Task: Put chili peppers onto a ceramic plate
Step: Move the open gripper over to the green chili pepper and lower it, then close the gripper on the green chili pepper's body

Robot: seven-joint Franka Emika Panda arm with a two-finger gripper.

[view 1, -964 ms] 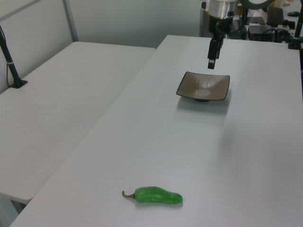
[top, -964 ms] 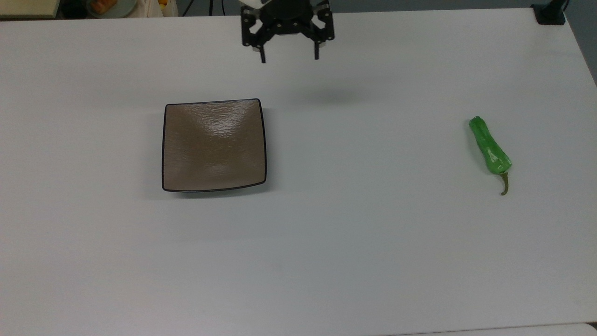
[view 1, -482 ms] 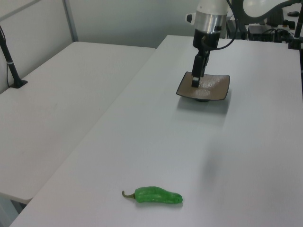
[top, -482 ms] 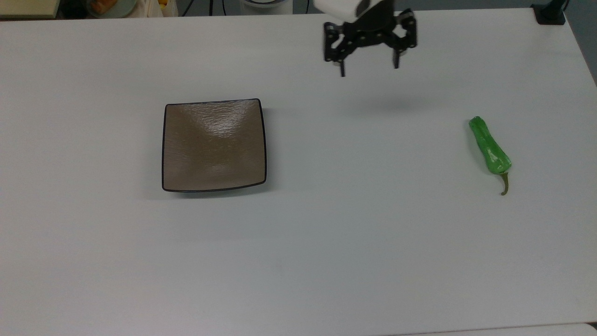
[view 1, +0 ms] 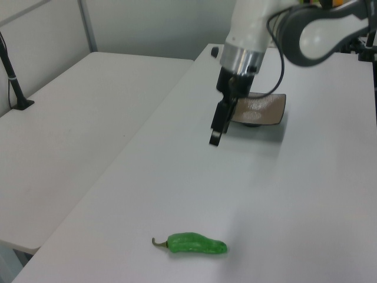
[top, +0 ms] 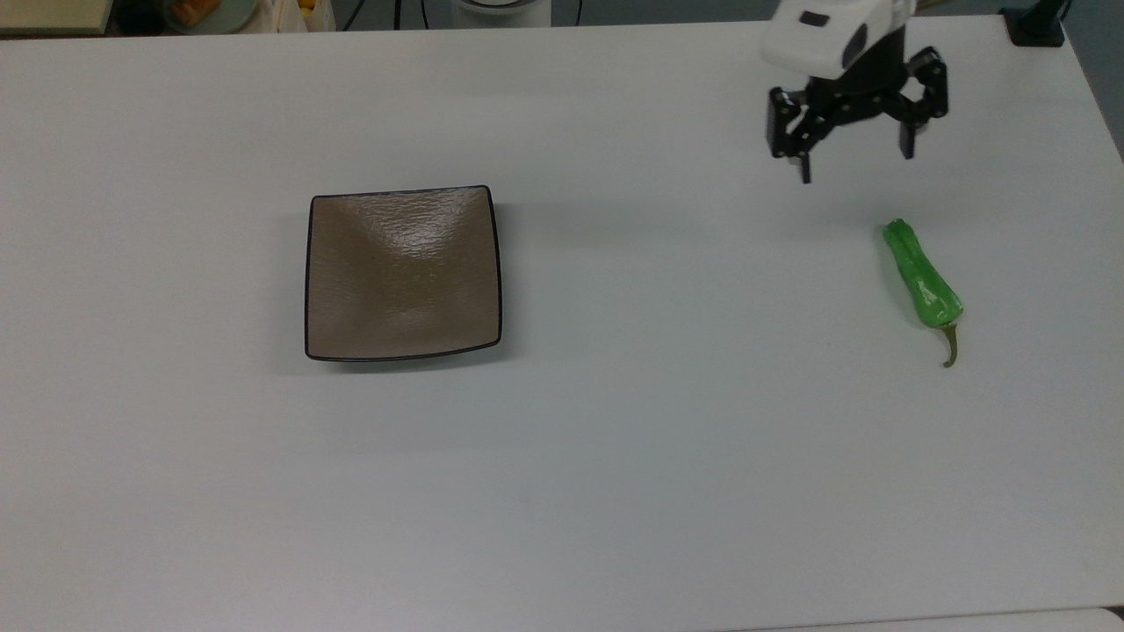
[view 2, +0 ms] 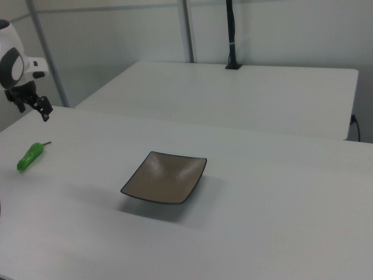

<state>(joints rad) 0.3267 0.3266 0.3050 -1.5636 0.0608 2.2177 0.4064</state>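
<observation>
A glossy green chili pepper (top: 920,279) with a curved brownish stem lies on the white table at the top view's right, also seen as the pepper (view 1: 194,244) and the pepper (view 2: 30,156). The square brown ceramic plate (top: 402,272) with a thin black rim sits empty left of centre; the arm covers part of the plate (view 1: 266,109) in the left view, and the whole plate (view 2: 166,177) shows in the right view. My gripper (top: 856,167) hangs open above the table just behind the pepper, holding nothing. It also appears in the left view (view 1: 215,137) and the right view (view 2: 34,111).
A black clamped post (top: 1036,25) stands at the table's far right corner in the top view. Clutter (top: 198,10) sits beyond the far left edge. A second white table (view 1: 70,118) adjoins on the left view's left. A black pole (view 2: 231,35) rises from it.
The open gripper has travelled from behind the plate toward the top view's right and come lower, ending close to the pepper. Pepper and plate have not moved.
</observation>
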